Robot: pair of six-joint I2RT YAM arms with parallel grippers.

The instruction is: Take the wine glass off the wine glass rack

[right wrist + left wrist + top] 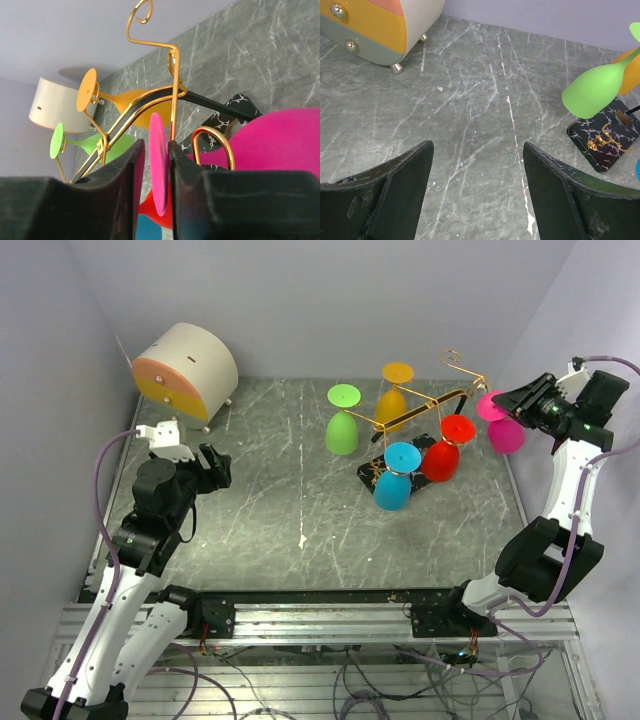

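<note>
Your right gripper has its two dark fingers drawn in to a narrow slot around the flat round foot of the magenta plastic wine glass. It is still closing on that disc edge-on, which I judge to be the sensible hold. The foot is the one thin, flat part within reach, while the bowl hangs below and the stem is caged. The glass hangs upside down at the right end of the thin gold wire wine glass rack, its stem passing through a curled gold hook just beside your fingers. That hook is why the approach comes from the side: the foot has to slide out along the open end of the curl, so a straight lift would likely drag the whole light stand with it. The lime green, orange, blue and red glasses hang from the other branches. The red one is nearest, so a jerky pull risks setting them swinging. Your left gripper holds nothing, fingers spread wide above the grey marbled desk, well apart from the rack. It is parked out of the way, though it could brace the black base if the stand tips.
</note>
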